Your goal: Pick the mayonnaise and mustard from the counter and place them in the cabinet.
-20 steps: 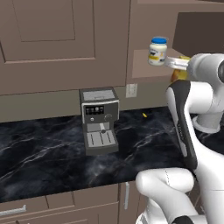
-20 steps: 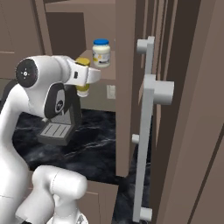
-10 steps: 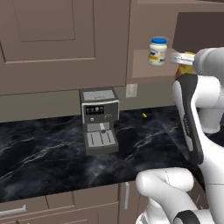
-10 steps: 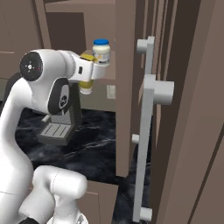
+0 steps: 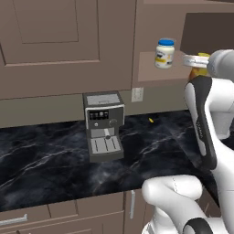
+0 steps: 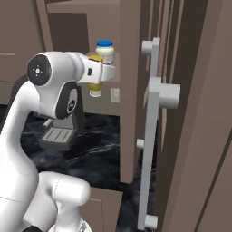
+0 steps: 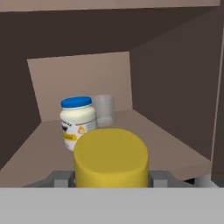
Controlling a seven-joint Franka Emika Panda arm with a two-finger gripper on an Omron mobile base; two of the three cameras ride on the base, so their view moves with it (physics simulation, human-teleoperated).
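Hand view looks into the cabinet (image 7: 175, 87), a brown wooden compartment with a flat tan shelf. Close to the camera sits the round yellow end of the mustard (image 7: 110, 157), gripped between the two sides of the tool (image 7: 110, 178), which is closed on the bottle. Beyond it on the shelf stands the mayonnaise (image 7: 78, 122): a short, wide white jar with a blue lid and a yellow-and-white label. Just behind the jar, toward the back wall, stands a clear glass (image 7: 104, 110).

From the left base view, the mayonnaise (image 5: 165, 53) stands upright on the shelf of the cabinet (image 5: 151, 68), and the mustard (image 5: 199, 71) shows as a patch of yellow at the arm's end, to the right of the jar. Below, a grey coffee machine (image 5: 103, 125) stands on the black veined table (image 5: 45, 160).

From the right base view, the mustard (image 6: 94, 86) hangs cap-down from the tool (image 6: 97, 74), its pale cap lowest, in front of the mayonnaise (image 6: 105, 51).
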